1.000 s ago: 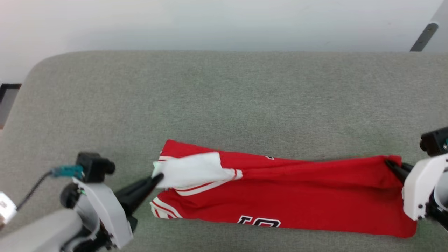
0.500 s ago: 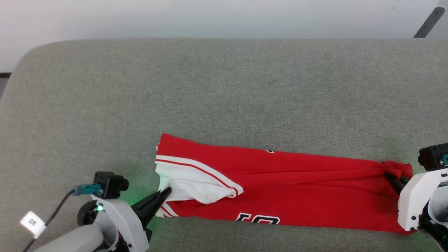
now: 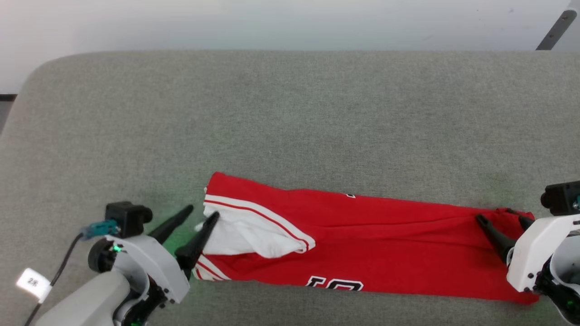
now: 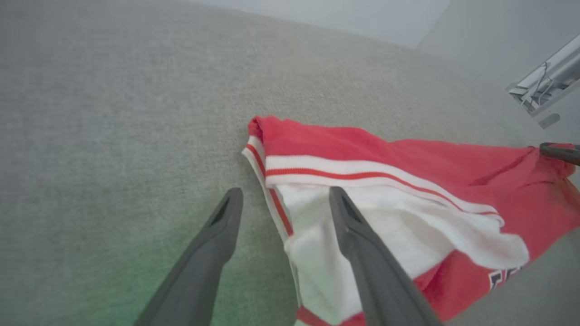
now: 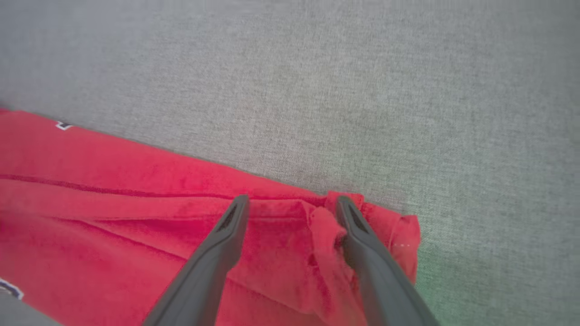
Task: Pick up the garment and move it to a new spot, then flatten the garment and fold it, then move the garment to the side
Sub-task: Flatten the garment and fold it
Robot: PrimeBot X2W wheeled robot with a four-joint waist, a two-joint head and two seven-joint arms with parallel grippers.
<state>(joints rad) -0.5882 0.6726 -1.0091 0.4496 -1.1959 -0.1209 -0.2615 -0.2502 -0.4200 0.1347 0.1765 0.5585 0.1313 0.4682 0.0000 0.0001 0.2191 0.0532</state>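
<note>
Head view: am seeing left gripper (image 3: pixel 201 212) and right gripper (image 3: pixel 500 218) jaws apart at garment (image 3: pixel 385 253) ends; am worrying left one catches loose sleeve (image 3: pixel 253 235), dragging fold open.

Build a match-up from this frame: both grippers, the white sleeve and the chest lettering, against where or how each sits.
Things:
1. left gripper
2. right gripper
3. white sleeve
4. black lettering

States:
A. along the garment's near edge
B. open, at its plain red end
C. lying across the red body
D. open, astride the striped trim

Pairs: 1-D, 2-B, 3-C, 4-A
</note>
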